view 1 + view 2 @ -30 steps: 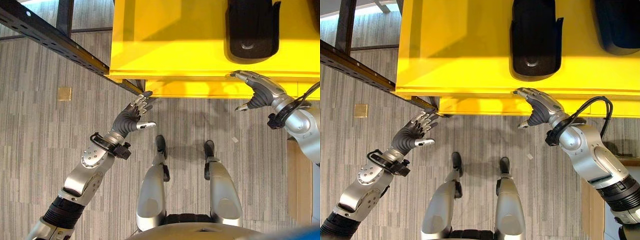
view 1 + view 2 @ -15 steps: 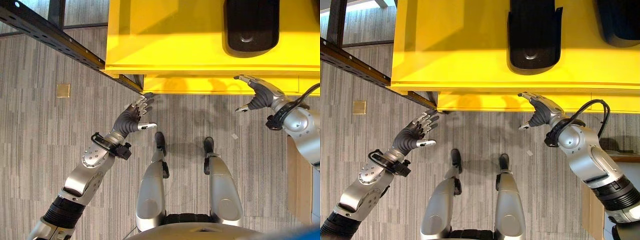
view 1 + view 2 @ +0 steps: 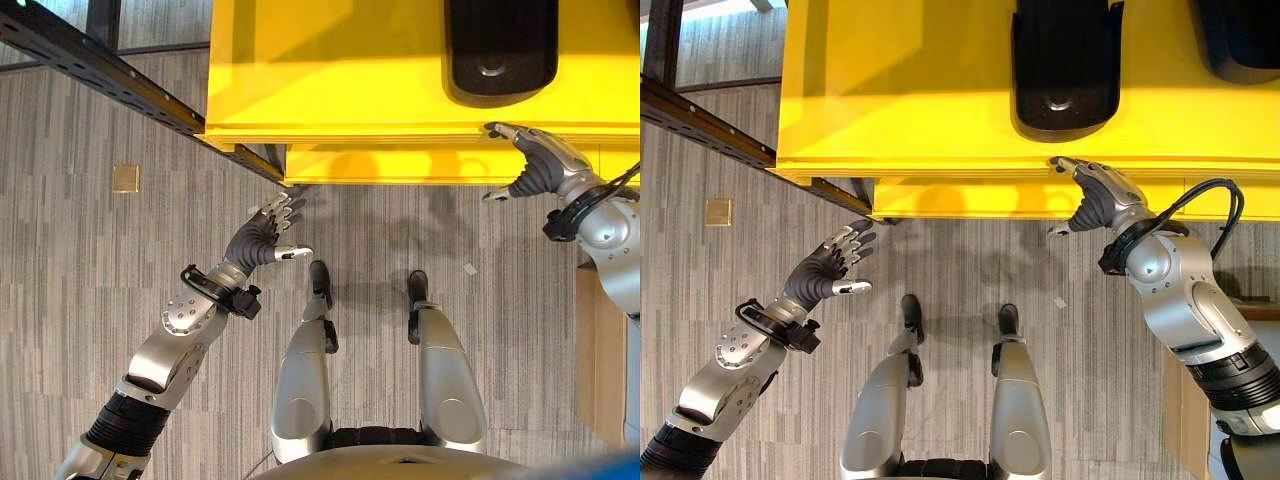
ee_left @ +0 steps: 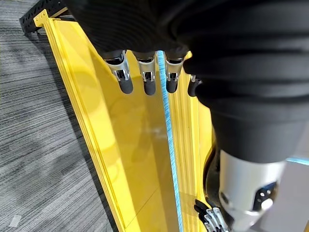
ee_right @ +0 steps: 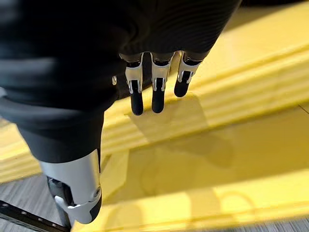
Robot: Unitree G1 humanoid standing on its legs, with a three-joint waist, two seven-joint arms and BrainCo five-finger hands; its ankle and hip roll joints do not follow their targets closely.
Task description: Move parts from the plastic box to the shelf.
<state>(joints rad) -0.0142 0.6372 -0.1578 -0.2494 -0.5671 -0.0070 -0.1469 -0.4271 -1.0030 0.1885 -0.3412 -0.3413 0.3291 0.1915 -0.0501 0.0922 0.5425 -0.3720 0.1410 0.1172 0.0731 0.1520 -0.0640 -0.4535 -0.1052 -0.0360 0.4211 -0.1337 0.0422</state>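
- Left hand (image 3: 262, 236), centre-left of frame, held over the striped grey floor (image 3: 70, 290); fingers straight & spread, thumb out to the side, holding nothing. Fingertips near the shelf's lower-left corner, not touching.
- Right hand (image 3: 1097, 198), right of centre, at the front edge of the yellow shelf; fingers extended w/ tips up at the shelf rim, thumb pointing down over the floor, nothing held. Contact w/ the rim: can't tell.
- Shelf spans the top of frame, lower ledge sticking out below the rim.
- Black bin (image 3: 1062, 62) lies on the shelf, top centre, just beyond the right hand; second black bin (image 3: 1243, 35) at upper-right corner.
- Dark perforated shelf rail (image 3: 95, 68) runs diagonally, upper left, passing under the shelf corner.
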